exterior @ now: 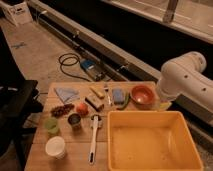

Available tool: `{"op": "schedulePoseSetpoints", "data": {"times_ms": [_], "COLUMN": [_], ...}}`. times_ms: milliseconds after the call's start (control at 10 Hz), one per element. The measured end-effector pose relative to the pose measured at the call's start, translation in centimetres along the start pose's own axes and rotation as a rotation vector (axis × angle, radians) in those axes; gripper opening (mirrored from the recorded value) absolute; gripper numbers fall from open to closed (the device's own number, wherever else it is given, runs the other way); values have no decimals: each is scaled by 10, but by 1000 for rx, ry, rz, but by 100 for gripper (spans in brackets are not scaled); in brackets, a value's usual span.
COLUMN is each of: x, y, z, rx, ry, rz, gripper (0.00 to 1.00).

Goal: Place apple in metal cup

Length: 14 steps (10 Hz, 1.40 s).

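We judge the task as not yet begun in any way that shows. The apple sits on the counter, a little left of its middle and toward the far edge. It lies just beside the metal cup, on the cup's far side and a touch to the right. The two look close to touching, though we cannot say whether they do. The cup stands upright and, as far as we can see, holds nothing.

The pincer hangs at the end of the white arm over the counter's right edge. It is just past the orange-red bowl and behind the far right corner of the yellow tub, well apart from the apple. It carries nothing that we can make out, and we cannot tell whether it is released or clenched.

Everything therefore remains: reaching across to the apple, grasping it, lifting it and lowering it into the metal cup. The light green cup near the left edge and the white cup toward the near left corner are the wrong targets.

We can read no brand, label or writing anywhere.
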Motion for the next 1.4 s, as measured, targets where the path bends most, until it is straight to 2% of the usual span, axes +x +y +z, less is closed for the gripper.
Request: {"op": "schedulePoseSetpoints", "data": {"times_ms": [200,300,700,900,1100,1200,1400], "x": [-48,-54,-51,-60,-86,-117,-159], "y": [-7,-7,-7,-15,-23,-27,-31], "z": [-16,-18,-17,-16,-16,-15,-14], "rx": [31,34,29,36,58,74,95], "ry": [-34,-39,-34,-29,-42,-59,-81], "rz": [-107,-121,-120,-190,-271,-335,-412], "gripper": [65,65,65,65,65,65,65]}}
